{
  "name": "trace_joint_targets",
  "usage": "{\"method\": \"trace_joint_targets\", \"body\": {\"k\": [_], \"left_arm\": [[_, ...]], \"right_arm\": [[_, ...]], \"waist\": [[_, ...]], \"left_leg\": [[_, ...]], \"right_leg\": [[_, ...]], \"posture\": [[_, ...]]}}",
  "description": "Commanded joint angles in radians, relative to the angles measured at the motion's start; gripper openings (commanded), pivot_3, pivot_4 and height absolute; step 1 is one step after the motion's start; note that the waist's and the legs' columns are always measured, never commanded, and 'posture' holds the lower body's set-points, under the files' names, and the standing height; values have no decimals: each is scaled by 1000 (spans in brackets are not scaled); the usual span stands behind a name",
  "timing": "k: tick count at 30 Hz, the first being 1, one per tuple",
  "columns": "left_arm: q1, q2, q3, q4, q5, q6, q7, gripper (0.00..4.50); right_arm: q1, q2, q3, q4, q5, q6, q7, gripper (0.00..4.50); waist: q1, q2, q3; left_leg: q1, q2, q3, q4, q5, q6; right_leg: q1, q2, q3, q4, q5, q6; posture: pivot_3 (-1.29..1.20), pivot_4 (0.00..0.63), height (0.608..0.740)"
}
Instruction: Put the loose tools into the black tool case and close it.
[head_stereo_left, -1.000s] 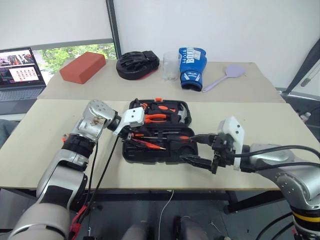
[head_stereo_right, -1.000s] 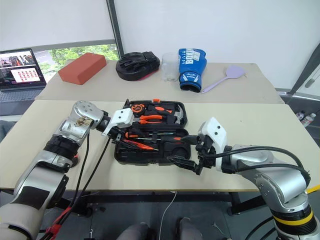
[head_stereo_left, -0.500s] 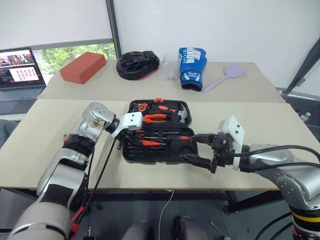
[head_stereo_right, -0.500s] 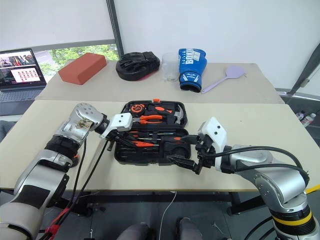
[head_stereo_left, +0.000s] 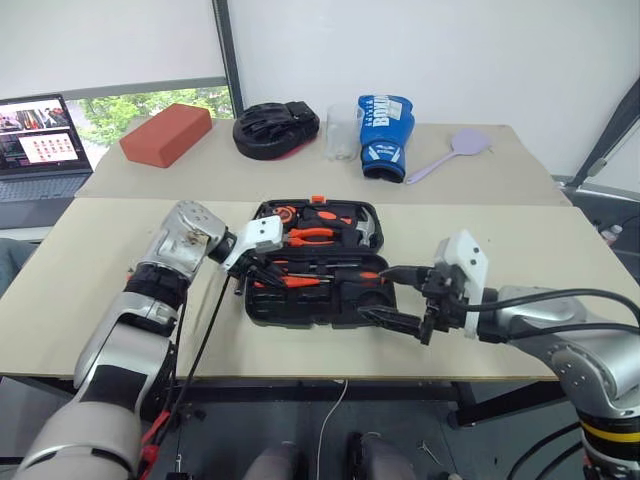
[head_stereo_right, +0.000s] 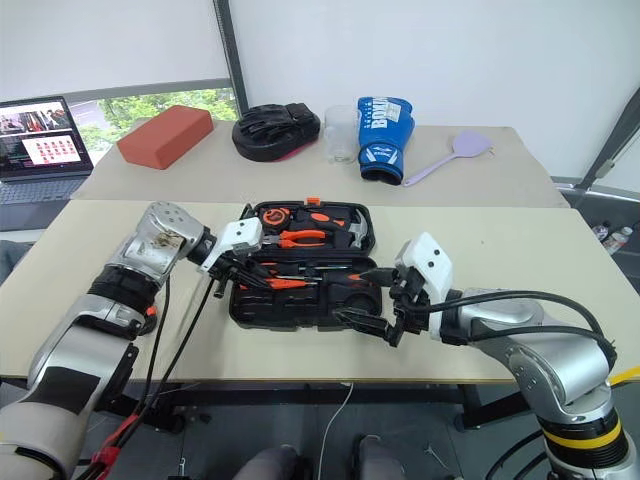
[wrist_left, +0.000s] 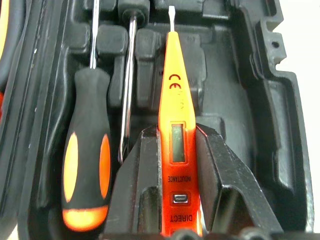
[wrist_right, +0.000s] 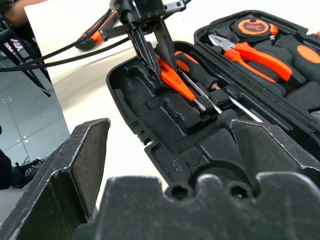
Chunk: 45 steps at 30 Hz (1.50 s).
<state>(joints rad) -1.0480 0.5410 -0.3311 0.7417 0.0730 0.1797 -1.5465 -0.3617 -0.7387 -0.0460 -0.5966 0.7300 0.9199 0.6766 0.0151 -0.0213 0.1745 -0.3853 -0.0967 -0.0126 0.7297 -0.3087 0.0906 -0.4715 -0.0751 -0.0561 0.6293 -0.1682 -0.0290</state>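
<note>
1. Bench: a pale work surface carrying the open black tool case near its front edge, between the two arms. Nothing crowds the case on this bench; other items lie well apart on the far bench.

2. Black tool case: it lies open, lid half toward the far side, holding the orange-handled pliers and a hammer. The near half carries the moulded slots, some of them vacant at its left end. The case cannot be closed yet.

3. Right end effector: fingers spread wide, holding nothing, hovering at the right front corner of the case. Judgement: it is well placed to steady the case, but should keep clear of the lid's swing.

4. Left end effector: pinched narrow on the slim orange tester screwdriver, gripping its rear part, angled down into the left end of the near half.

5. Black-and-orange screwdriver: already seated, just beside the tester, with a bare steel shaft between them.

6. Step in hand, by judgement: seating the tester.
   - Keep the tester parallel to the seated shafts and line its tip up with the groove.
   - Lower it until the body sits flush before letting go; a proud tool would obstruct the lid.
   - Open only slightly, so the fingers do not nudge the neighbouring screwdriver.
</note>
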Motion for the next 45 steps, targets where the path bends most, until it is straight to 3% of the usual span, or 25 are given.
{"method": "trace_joint_targets", "body": {"k": [1, 5, 11, 12, 13, 19, 20, 34, 45], "left_arm": [[-20, -1, 19, -4, -12, 1, 5, 1582], [-19, 19, 26, -27, -22, 13, -14, 3096], [-18, 30, 67, -48, -66, 34, -14, 3096], [-17, 27, 73, -45, -70, 35, -5, 2563], [-15, 25, 77, -43, -73, 34, -2, 2432], [-11, -17, 126, -21, -110, 57, 64, 231], [-13, -24, 135, -9, -113, 59, 80, 29], [33, -71, 149, 97, -142, 174, 82, 29], [163, -26, 106, 29, -103, 65, 89, 29]], "right_arm": [[-14, -1, -12, -15, 2, -27, 6, 4500], [-12, 2, -15, -17, 6, -24, 3, 4500], [-6, 2, -18, -17, 5, -25, 2, 4500], [-6, 2, -17, -16, 5, -25, 2, 4500], [-6, 2, -17, -16, 5, -25, 2, 4500], [-10, 1, -14, -14, 3, -24, 3, 4500], [-11, 0, -14, -13, 3, -23, 3, 4500], [-5, 1, -6, -26, 6, -17, 0, 4500], [3, 6, -5, -39, 12, -12, -8, 4500]], "waist": [[0, 0, 0], [0, 0, 0], [0, 0, 0], [0, 0, 0], [1, 0, 0], [1, 0, 0], [1, 0, 0], [0, 0, 0], [-4, 0, -7]], "left_leg": [[0, 0, 0, 0, 0, 0], [0, 0, 0, 0, 0, 0], [0, 0, 0, 0, 0, 0], [0, 0, 0, 0, 0, 0], [0, 0, 0, 0, 0, 0], [0, 0, 0, 0, 0, 0], [0, 0, 0, 0, 0, 0], [0, 0, 0, 0, 0, 0], [4, 0, 1, 0, 0, 0]], "right_leg": [[0, 0, 0, 0, 0, 0], [0, 0, 0, 0, 0, 0], [0, 0, 0, 0, 0, 0], [0, 0, 0, 0, 0, 0], [0, 0, 0, 0, 0, 0], [0, 0, 0, 0, 0, 0], [0, 0, 0, 0, 0, 0], [0, 0, 0, 0, 0, 0], [1, 0, 3, 1, 0, 0]], "posture": [[0, 150, 740], [0, 150, 740], [0, 150, 740], [0, 150, 740], [0, 150, 740], [0, 150, 740], [0, 150, 740], [0, 150, 740], [0, 150, 740]]}}
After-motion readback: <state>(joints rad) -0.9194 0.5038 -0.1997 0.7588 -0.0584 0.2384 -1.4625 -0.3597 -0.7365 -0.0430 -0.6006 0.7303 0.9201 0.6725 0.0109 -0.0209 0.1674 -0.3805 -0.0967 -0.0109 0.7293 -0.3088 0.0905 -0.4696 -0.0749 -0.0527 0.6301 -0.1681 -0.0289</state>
